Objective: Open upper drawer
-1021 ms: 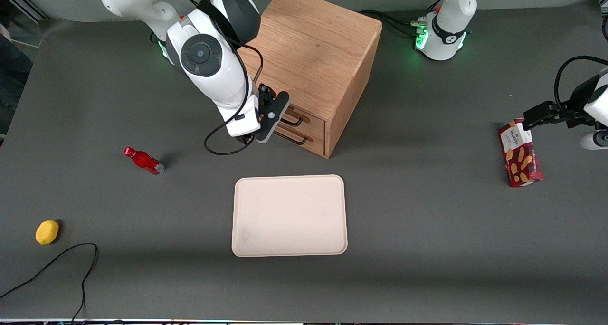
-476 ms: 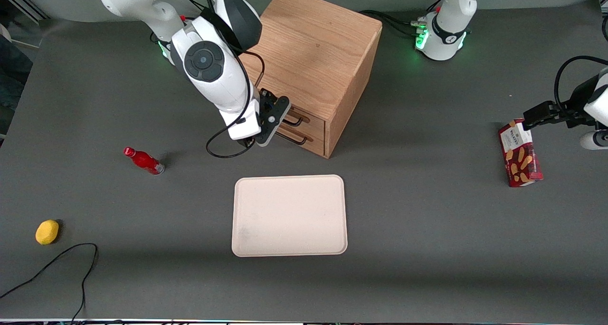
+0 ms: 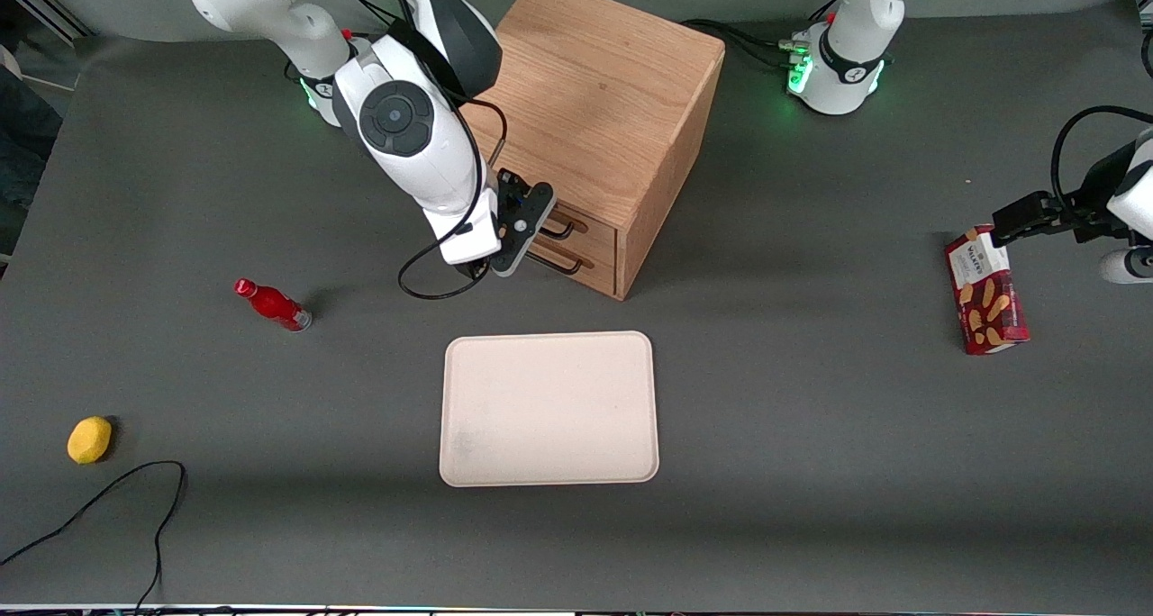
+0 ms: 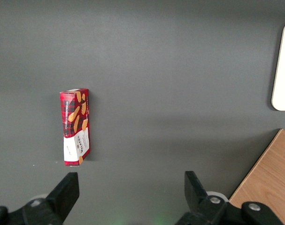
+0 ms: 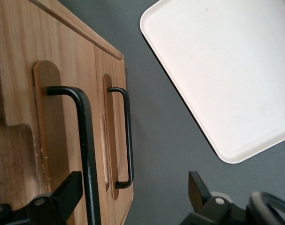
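We are at the cube-shaped light oak cabinet [image 3: 594, 85], which is standing toward the farther edge of the grey surface [image 3: 811, 472]. Over the last second the working arm has been holding its black two-finger claw [image 3: 539, 220] nearly still beside the cabinet's front. In the right wrist view the claw [image 5: 130, 201] is spread wide. The thin black wire handle [image 5: 86, 140] of the upper drawer [image 5: 20, 70] is passing between the fingers [image 5: 62, 194], close beside one of them and not yet pinched.

The upper drawer [image 3: 590, 224] is sitting at the top of the cabinet's front, directly above the matching lower drawer [image 3: 590, 272]. It appears to be sitting flush, so we are judging that the pull has not begun. The approach looks nearly done. What we are expecting next is a closing of the fingers on the handle, then a straight pull away from the cabinet front. The lower drawer's handle [image 5: 128, 140] is running parallel and near, so we are watching that the fingers take the upper one only.

A cream rectangular tray [image 3: 549, 409] is lying in front of the drawers, nearer the camera, with bare surface between. A small red bottle [image 3: 273, 305] and a yellow rounded fruit [image 3: 89, 439] are lying toward the working arm's end. A red biscuit box [image 3: 986, 292] is lying toward the parked arm's end. None of them is standing in the drawer's path.
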Controlling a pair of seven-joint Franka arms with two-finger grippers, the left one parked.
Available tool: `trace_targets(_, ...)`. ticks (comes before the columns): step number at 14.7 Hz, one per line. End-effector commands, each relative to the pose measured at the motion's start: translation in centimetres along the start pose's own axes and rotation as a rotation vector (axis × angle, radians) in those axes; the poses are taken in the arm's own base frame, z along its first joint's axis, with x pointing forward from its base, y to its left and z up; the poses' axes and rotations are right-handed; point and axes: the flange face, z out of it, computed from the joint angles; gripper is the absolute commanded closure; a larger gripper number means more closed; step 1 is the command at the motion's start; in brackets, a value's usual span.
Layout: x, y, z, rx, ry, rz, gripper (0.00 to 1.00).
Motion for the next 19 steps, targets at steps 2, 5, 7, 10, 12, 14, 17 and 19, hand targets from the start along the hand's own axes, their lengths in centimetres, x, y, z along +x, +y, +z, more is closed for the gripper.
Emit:
trace_targets(2,-0.1,-0.5,0.2,0.022,0.012,-0.040,0.00)
trace_targets(5,-0.4,-0.2,1.6,0.019,0.010,-0.038,0.00)
trace_targets(7,-0.4,-0.1,1.9,0.019,0.007,-0.038,0.00)
trace_targets(10,-0.3,0.2,2.4,0.018,0.002,-0.034,0.00)
trace_targets(12,-0.3,0.3,2.9,0.017,-0.002,-0.034,0.00)
trace_targets(14,-0.2,0.5,3.4,0.018,-0.008,-0.031,0.00)
trace_targets(17,-0.2,0.6,3.6,0.016,-0.012,-0.030,0.00)
trace_targets(19,-0.3,0.9,3.5,0.013,-0.011,-0.029,0.00)
